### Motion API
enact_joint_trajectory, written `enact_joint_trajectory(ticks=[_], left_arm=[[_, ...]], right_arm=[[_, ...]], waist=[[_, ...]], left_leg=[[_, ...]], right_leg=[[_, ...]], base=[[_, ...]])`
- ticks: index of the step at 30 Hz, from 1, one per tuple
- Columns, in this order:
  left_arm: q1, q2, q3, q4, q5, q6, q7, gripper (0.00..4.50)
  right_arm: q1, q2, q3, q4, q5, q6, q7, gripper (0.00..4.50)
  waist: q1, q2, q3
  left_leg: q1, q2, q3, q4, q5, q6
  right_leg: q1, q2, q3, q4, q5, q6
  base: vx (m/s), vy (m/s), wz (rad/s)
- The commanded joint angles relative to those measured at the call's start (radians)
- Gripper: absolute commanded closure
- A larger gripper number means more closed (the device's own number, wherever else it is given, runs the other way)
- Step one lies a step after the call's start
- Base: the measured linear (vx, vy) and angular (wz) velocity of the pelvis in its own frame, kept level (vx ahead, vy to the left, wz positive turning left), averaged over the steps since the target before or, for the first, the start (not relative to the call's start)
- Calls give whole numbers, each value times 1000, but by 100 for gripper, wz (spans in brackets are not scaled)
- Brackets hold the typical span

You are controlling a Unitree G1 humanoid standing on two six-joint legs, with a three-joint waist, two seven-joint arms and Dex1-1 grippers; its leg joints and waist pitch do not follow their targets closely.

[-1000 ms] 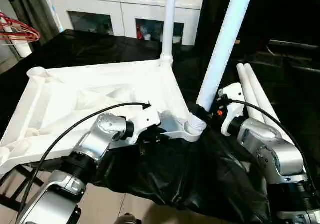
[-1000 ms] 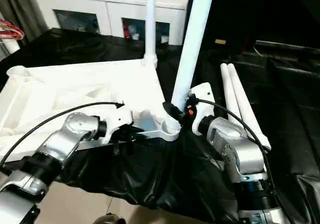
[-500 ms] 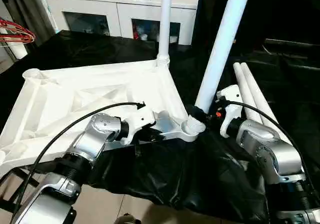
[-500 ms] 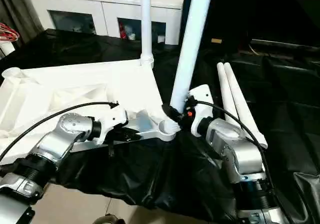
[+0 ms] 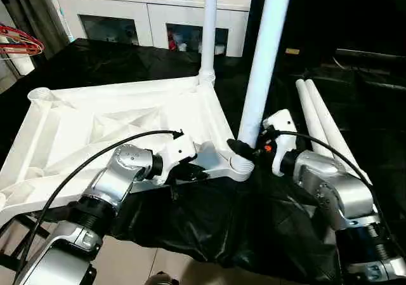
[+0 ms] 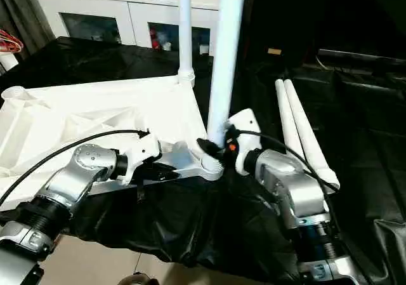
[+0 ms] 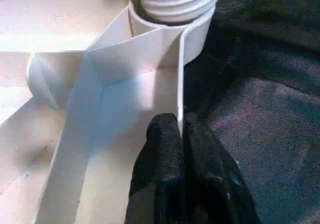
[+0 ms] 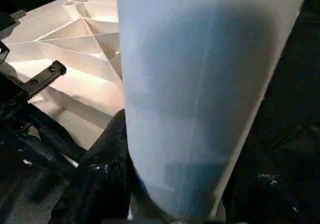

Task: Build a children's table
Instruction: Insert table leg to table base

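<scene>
At the near corner of the white plastic rectangular table top (image 5: pixel 114 123), which lies ribbed underside up on black sheeting (image 5: pixel 254 221), the right gripper (image 5: pixel 244 150) is clamped around the foot of a long white tapered tube leg (image 5: pixel 260 75) standing almost upright in the round corner socket (image 5: pixel 240 165), apparently to seat it there. Just beside that socket the left gripper (image 7: pixel 180 134) pinches the top's thin side wall between its closed black fingers, probably to hold the top steady. At the far corner of the top another white leg (image 5: pixel 209 28) already stands in its socket, and two spare white legs (image 5: pixel 320 123) lie side by side just beyond the right gripper.
</scene>
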Motion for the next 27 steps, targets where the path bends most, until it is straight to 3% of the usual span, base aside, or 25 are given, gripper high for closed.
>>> enact_joint_trajectory(ticks=[1, 15, 16, 19, 20, 26, 27], left_arm=[[16, -10, 16, -13, -36, 6, -7, 450], [16, -16, 31, -16, -42, 14, 2, 450], [16, -19, 35, -14, -41, 13, 9, 450], [15, -22, 37, -12, -41, 12, 14, 450], [10, -29, 42, -7, -42, 12, 22, 450], [1, -36, 46, 5, -40, 8, 28, 450], [-1, -37, 48, 8, -40, 7, 31, 450]], right_arm=[[-16, 0, 3, 27, -10, -16, -3, 261], [0, 42, -51, 122, 21, -67, 4, 261], [20, 50, -67, 135, 31, -86, 4, 261], [38, 57, -80, 144, 37, -101, 0, 261], [71, 73, -102, 160, 49, -133, -5, 261], [118, 94, -140, 170, 69, -177, -3, 261], [132, 92, -144, 163, 72, -185, -2, 261]], waist=[[2, -6, -69], [1, -6, -68], [2, -2, -69], [4, -5, -69], [4, -1, -69], [4, 0, -68], [4, 5, -67]], left_leg=[[19, 54, -21, -76, -222, 0], [20, 55, -21, -77, -225, 3], [19, 55, -21, -76, -222, 3], [19, 55, -20, -76, -228, 6], [20, 56, -20, -77, -238, 6], [19, 55, -23, -81, -260, 8], [19, 55, -23, -81, -264, 7]], right_leg=[[46, -83, 49, -70, -205, -191], [46, -83, 49, -70, -205, -193], [46, -83, 49, -69, -199, -194], [47, -85, 50, -71, -202, -195], [44, -86, 50, -74, -212, -194], [45, -84, 48, -78, -251, -185], [44, -84, 49, -79, -261, -182]], base=[[0, 0, 0], [0, 0, 0], [0, 0, 0], [0, 0, 0], [0, 0, 0], [0, 0, 0], [0, 0, 0]])
